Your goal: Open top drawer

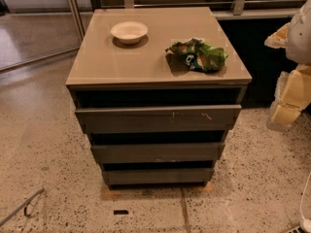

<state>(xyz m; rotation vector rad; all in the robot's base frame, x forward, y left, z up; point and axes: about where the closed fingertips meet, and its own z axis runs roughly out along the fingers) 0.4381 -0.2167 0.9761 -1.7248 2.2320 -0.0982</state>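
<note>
Camera view: looking down on a low cabinet (pixel 146 67) from the front and a little above.
Top drawer (pixel 158 116): sitting directly under the glossy beige top, with a dark gap showing above its flat grey front; carrying pale scratch marks right of centre.
Middle drawer (pixel 158 152): lying beneath the top drawer, looking narrower, again with a dark gap showing above.
Bottom drawer (pixel 158 175): sitting lowest, just over the floor (pixel 43 144), looking narrowest of the three.
Gripper (pixel 290 98): hanging at the right edge of the frame, off the cabinet's front right corner and well apart from the top drawer — partly cut off by the frame; fully open, holding nothing.
Bowl (pixel 129 31): resting upright on the cabinet top, toward the rear left; white, showing nothing inside.
Snack bag (pixel 197 55): lying crumpled on the top, right of the bowl and nearer the front — green, not touching the bowl.
Floor: spreading pale and speckled around the cabinet.
</note>
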